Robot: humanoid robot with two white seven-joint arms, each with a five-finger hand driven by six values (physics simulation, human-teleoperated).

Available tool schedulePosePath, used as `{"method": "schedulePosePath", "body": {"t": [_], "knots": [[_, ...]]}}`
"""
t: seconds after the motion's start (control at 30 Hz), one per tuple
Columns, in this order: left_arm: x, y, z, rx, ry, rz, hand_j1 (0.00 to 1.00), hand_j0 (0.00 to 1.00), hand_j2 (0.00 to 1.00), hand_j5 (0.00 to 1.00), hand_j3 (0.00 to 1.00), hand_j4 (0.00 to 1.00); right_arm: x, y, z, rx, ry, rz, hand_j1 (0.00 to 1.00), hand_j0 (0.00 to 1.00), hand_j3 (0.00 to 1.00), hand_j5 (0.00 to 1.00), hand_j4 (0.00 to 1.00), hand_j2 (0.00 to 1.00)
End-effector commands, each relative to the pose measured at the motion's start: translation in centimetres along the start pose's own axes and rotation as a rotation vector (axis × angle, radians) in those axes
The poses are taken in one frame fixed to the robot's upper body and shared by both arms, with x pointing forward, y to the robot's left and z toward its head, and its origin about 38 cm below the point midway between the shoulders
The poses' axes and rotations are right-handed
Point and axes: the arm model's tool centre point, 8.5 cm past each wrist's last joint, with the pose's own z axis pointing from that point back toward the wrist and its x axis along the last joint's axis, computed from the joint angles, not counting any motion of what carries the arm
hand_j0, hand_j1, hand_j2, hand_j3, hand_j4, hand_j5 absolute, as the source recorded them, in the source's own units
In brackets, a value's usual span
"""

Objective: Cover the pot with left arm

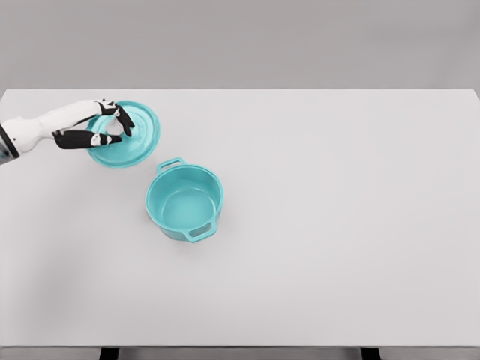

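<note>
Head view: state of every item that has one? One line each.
pot: upright on the table, uncovered, looks empty.
lid: off the pot, up and to its left, left hand on it.
left hand: fingers curled over the lid's centre, apparently on the knob.
right hand: not in view.

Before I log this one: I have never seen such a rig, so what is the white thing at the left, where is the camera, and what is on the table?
This is a simulator's render, seen from a camera on a humanoid robot's head, looking down at a white table. The white arm entering from the left ends in the left hand, which has five fingers. Its fingers are curled at the middle of a teal lid, apparently gripping the knob there. Beside it, nearer the camera, an open teal pot with two handles stands uncovered. The right arm is out of view.
</note>
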Motion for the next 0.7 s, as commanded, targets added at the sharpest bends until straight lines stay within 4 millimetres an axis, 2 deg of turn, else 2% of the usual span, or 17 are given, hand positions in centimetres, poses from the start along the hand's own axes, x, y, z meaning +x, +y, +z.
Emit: {"method": "schedulePosePath", "body": {"t": [0.0, 0.1, 0.13, 0.2, 0.27, 0.57, 0.67], "knots": [[1.6, 0.3, 0.6, -0.016, -0.036, -0.013, 0.43, 0.43, 0.43, 0.43, 0.43, 0.43, 0.0, 0.0, 0.0, 0.001, 0.0, 0.0, 1.0, 1.0, 1.0, 1.0, 1.0, 1.0], [2.3, -0.7, 1.2, -0.046, -0.052, -0.007, 0.43, 0.43, 0.43, 0.43, 0.43, 0.43, 0.0, 0.0, 0.0, 0.001, 0.0, 0.0, 1.0, 1.0, 1.0, 1.0, 1.0, 1.0], [2.3, -1.5, 1.0, -0.068, -0.054, 0.001, 0.43, 0.43, 0.43, 0.43, 0.43, 0.43, 0.0, 0.0, 0.0, 0.0, 0.0, 0.0, 1.0, 1.0, 1.0, 1.0, 1.0, 1.0], [2.4, -1.6, 1.2, -0.074, -0.055, -0.001, 0.43, 0.43, 0.43, 0.43, 0.43, 0.43, 0.0, 0.0, 0.0, 0.001, 0.0, 0.0, 1.0, 1.0, 1.0, 1.0, 1.0, 1.0], [2.3, -2.7, 1.1, -0.103, -0.054, 0.012, 0.43, 0.43, 0.43, 0.43, 0.43, 0.43, 0.0, 0.0, 0.0, 0.001, 0.0, 0.0, 1.0, 1.0, 1.0, 1.0, 1.0, 1.0], [3.2, -5.2, -0.3, -0.164, -0.098, 0.038, 0.43, 0.43, 0.43, 0.43, 0.43, 0.43, 0.0, 0.0, 0.0, -0.001, 0.0, 0.0, 1.0, 1.0, 1.0, 1.0, 1.0, 1.0], [3.7, -5.9, -1.4, -0.167, -0.125, 0.049, 0.43, 0.43, 0.43, 0.43, 0.43, 0.43, 0.0, 0.0, 0.0, 0.0, 0.0, 0.0, 1.0, 1.0, 1.0, 1.0, 1.0, 1.0]]}}
